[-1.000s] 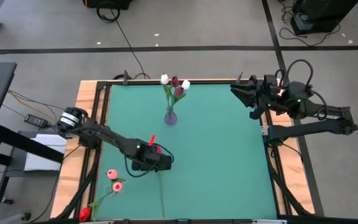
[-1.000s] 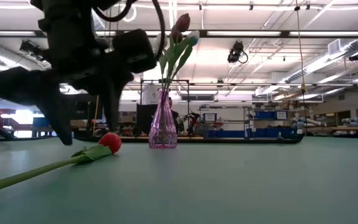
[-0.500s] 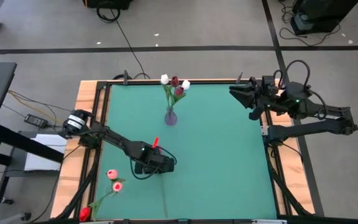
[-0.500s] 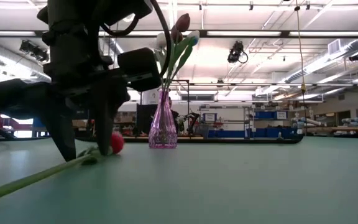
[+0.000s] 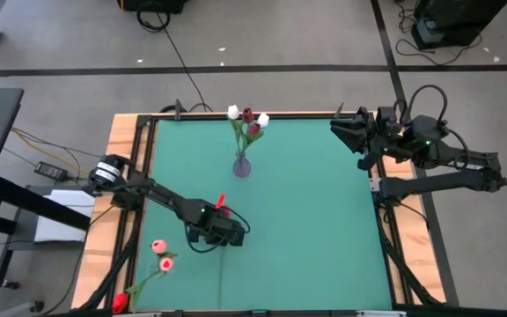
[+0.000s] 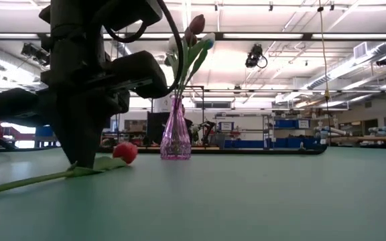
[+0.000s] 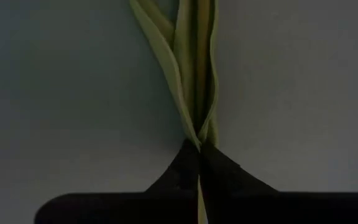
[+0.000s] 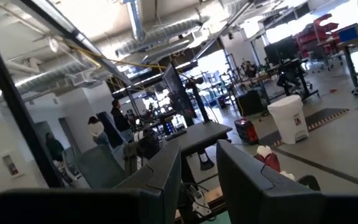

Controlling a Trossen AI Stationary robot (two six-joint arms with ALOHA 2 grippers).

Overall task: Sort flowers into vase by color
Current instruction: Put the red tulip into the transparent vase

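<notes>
A bright red tulip [image 6: 124, 152] lies on the green table with its long stem [image 5: 222, 282] running toward the near edge. My left gripper [image 5: 224, 236] stands over it, pointing down, shut on its stem and leaves [image 7: 194, 74]. A clear purple vase [image 5: 241, 165] at the far middle holds white and dark red tulips [image 5: 247, 115], their stems in its neck. Two pink tulips [image 5: 160, 254] and a red one [image 5: 119, 304] lie near the near left corner. My right gripper [image 5: 333, 129] is open and empty, raised at the far right edge. My left gripper pinches the red tulip's stem together with its leaves [image 7: 199, 134] between its two fingers, a short way below the head. The fingers [image 6: 79, 144] come from above, pointing down, across the stem. The tulip lies along the table, head [image 5: 219, 202] toward the far side.
The table's wooden frame [image 5: 123, 176] runs round the green mat. Open mat lies in the middle and on the right [image 5: 324, 229]. People and workshop furniture show beyond the table in the right wrist view.
My left gripper has come down onto the table, a little toward the near edge, and has shut on the red tulip's stem. The stem's free end has swung slightly toward the table's left.
</notes>
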